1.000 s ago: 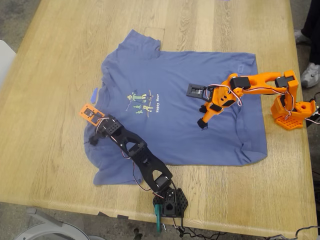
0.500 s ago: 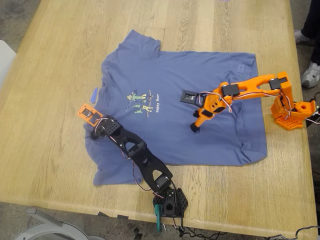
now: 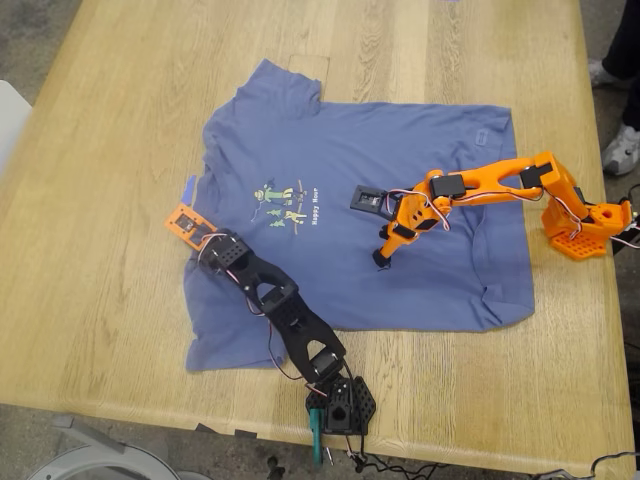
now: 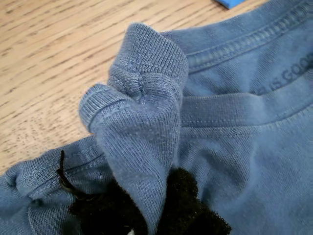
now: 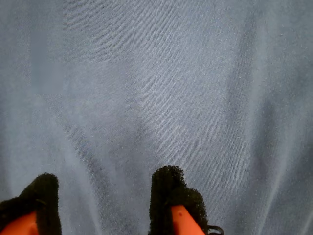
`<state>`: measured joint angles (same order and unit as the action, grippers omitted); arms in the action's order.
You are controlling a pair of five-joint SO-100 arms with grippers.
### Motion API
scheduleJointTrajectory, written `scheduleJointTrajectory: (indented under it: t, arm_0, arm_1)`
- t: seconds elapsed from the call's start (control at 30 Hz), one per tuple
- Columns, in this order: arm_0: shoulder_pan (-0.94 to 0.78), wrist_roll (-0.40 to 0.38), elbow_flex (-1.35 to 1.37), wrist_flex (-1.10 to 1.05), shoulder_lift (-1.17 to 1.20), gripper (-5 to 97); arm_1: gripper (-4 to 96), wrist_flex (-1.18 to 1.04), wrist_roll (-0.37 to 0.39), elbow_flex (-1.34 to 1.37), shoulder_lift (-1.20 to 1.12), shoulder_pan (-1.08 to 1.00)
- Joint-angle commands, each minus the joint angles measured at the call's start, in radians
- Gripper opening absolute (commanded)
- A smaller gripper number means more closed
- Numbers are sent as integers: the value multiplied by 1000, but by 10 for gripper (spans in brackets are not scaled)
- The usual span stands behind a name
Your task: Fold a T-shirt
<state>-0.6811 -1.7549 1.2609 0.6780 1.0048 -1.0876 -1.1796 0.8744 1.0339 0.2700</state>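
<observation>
Slate-blue T-shirt (image 3: 350, 220) spread flat across the middle of the wooden table (image 3: 110, 110), print up, collar toward the exterior view's left, hem toward its right. Small blue tape strip (image 3: 188, 187) on the wood just beside the collar.

Black arm reaching in from the exterior view's near edge, my first gripper (image 3: 200, 252) down at the collar. Up close in the first wrist view: dark padded fingertips (image 4: 183, 196) pinched tight on a bunched fold of ribbed neckband, fabric (image 4: 142, 117) standing up in a peak between them. Clamped on the T-shirt, no question. Dark grey lettering inside the neck just readable at the edge, tape corner (image 4: 234, 3) peeking in beyond.

Orange arm stretched in from its base at the exterior view's right, my second gripper (image 3: 382, 258) tipped down over the shirt's middle, near the print's right in the exterior view. Second wrist view full of plain blue cloth (image 5: 156, 83); two black-padded orange fingertips (image 5: 168, 191) set well apart, nothing between them. Touching the cloth or just above it: cannot tell.

A person's shoe (image 3: 620, 150) at the exterior view's right edge, off the table.
</observation>
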Motion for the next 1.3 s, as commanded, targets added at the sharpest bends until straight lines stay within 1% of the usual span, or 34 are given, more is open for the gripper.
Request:
scheduleJointTrajectory:
  t: [0.0,0.3,0.6,0.7,0.77,0.8,0.87,0.9,0.93,1.0,1.07,1.13,1.27]
  arm_0:
    - [43,-18,2,5,117,0]
    - [32,-20,43,17,204,0]
    - [31,-20,120,20,316,0]
    - [34,-21,150,20,356,2]
    - [41,-23,179,20,390,2]
    - [44,-23,193,20,405,2]
    - [55,-23,216,20,430,2]
    - [60,-25,224,18,439,1]
    - [66,-25,230,17,446,1]
    - [78,-26,241,0,462,1]
    - [94,-28,252,-2,482,1]
    - [110,-29,268,-3,506,1]
    - [135,-32,328,-5,572,1]
  arm_1:
    - [282,2,-5,6,18,-11]
    - [276,150,9,163,9,-15]
    - [269,235,20,84,-140,-23]
    - [269,227,23,-48,-244,-23]
    - [269,160,23,-242,-364,-20]
    - [265,89,23,-416,-457,-18]
    - [246,-89,23,-874,-719,-8]
    - [240,-192,26,-1006,-804,2]
    - [237,-256,17,-1005,-818,9]
    - [222,-206,34,-1003,-804,17]
    - [203,-230,26,-1003,-815,25]
    - [161,-235,26,-1003,-821,28]
    - [135,-221,15,-1002,-847,21]
